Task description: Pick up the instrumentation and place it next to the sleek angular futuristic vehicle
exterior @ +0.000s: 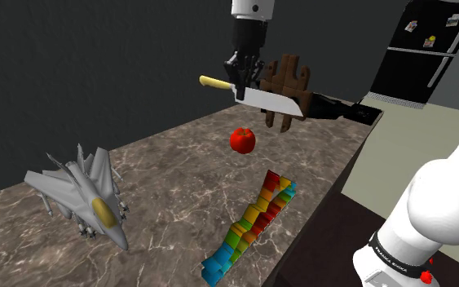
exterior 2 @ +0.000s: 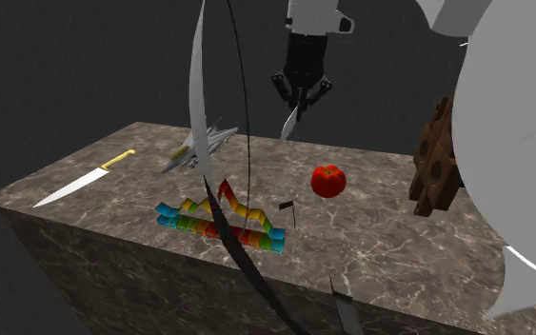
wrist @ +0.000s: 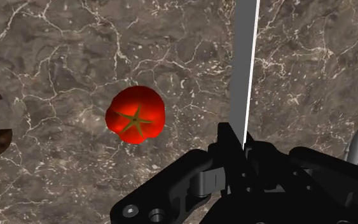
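Note:
My black gripper (exterior: 244, 84) hangs high over the far part of the marble table (exterior: 178, 155), shut on a knife (exterior: 272, 100) with a yellow handle and a broad pale blade. The knife lies roughly level in the fingers. Its blade (wrist: 241, 76) reaches out past the fingertips (wrist: 225, 143) beside a red tomato (wrist: 136, 114) on the table below. The grey angular jet (exterior: 85, 192) stands at the table's end on the shoulder view's left, well away from the gripper (exterior 2: 299, 100). A rainbow-coloured stepped block strip (exterior: 252, 224) lies near the front edge.
A brown knife block (exterior: 289, 86) stands behind the gripper at the far end. A second yellow-handled knife (exterior 2: 80, 181) lies flat on the second exterior view's left. The table edge drops off beside the strip. A black fridge (exterior: 427, 53) stands far back. The white arm (exterior: 431, 212) rises at lower right.

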